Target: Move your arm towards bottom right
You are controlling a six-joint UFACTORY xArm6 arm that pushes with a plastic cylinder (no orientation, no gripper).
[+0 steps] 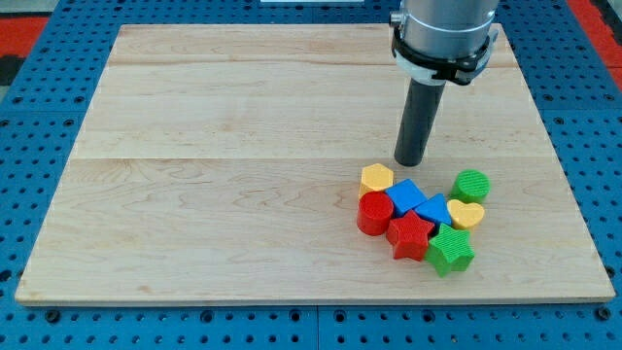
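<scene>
Tip [411, 161] down at the bench [214, 175], just up and right of the yellow block [376, 177]. Packed below-right of that block: blue blocks [404, 195] [433, 209], red cylinder [373, 214], red star [411, 236], green star [450, 251], yellow heart [466, 215], green cylinder [472, 185].

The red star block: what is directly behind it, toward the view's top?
Behind the red star block two blue blocks press against it, with the red cylinder at its left. The star covers the blue blocks' lower edges. My tip stands farther up, apart from the pile.
</scene>
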